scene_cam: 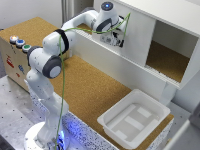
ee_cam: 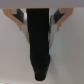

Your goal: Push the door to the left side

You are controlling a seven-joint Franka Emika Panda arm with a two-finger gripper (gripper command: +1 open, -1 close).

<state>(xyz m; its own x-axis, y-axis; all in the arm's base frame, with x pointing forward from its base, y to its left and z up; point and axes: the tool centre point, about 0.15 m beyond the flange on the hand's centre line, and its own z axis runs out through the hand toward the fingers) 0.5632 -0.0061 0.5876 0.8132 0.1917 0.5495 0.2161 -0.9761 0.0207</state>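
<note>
Door [scene_cam: 134, 31]: plain white panel, smooth, matt, looks like painted board. Cabinet frame [scene_cam: 192, 57]: same flat white finish. Cabinet floor [scene_cam: 167, 60] and tabletop [scene_cam: 95, 87]: brown cork-like sheet, grainy, dull. Tray [scene_cam: 134, 119], at 5 o'clock in the exterior view: white plastic, slight sheen. Arm [scene_cam: 52, 55]: glossy white shells, black joint bands. Base plate [scene_cam: 15, 115]: grey perforated metal.

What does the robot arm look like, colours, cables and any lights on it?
The arm is glossy white with rounded segments and dark grey to black joint bands. A thin green cable runs along it up to the wrist. A blue light glows on its top joint. The claw has two fingers, part open.
</note>
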